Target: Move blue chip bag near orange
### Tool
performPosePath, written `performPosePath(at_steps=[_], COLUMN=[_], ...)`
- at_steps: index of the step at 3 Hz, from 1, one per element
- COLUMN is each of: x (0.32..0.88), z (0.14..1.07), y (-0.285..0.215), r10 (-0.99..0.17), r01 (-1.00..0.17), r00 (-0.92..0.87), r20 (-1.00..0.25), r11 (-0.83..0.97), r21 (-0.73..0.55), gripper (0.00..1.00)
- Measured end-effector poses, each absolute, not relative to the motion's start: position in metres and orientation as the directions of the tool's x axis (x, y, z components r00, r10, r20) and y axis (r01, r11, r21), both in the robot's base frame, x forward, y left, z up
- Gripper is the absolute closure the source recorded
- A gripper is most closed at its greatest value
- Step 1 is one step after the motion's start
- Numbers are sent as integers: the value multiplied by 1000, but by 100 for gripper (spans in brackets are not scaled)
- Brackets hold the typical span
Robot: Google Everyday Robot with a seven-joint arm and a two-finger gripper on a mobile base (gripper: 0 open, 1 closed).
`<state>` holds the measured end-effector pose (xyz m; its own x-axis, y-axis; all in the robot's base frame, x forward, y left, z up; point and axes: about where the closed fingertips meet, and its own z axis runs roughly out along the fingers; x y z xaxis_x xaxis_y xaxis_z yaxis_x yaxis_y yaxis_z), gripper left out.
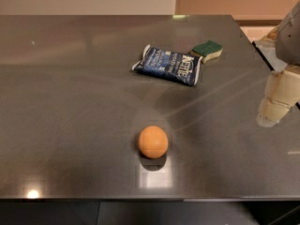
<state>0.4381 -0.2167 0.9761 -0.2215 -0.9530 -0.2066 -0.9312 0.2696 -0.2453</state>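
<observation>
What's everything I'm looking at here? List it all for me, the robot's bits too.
table: one, dark grey and shiny, fills most of the view.
chip bag: one, dark blue with white lettering, lying flat on the table, far side, right of centre.
sponge: one, green on top and yellow below, on the table close by the bag's right end, a little farther back.
orange: one, orange, on the table near the front edge, about the middle, well apart from the bag.
gripper: one, cream-coloured, at the right edge of the view over the table, apart from the bag, sponge and orange.
</observation>
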Motion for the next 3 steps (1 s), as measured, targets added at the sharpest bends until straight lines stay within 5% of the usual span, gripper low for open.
performPosePath(at_steps=[3], x=[483], z=[976], y=[-197], r10=[-951], r01=[-929], r00=[-168], r20=[-258], r11=[241], r21=[-282], gripper=[0])
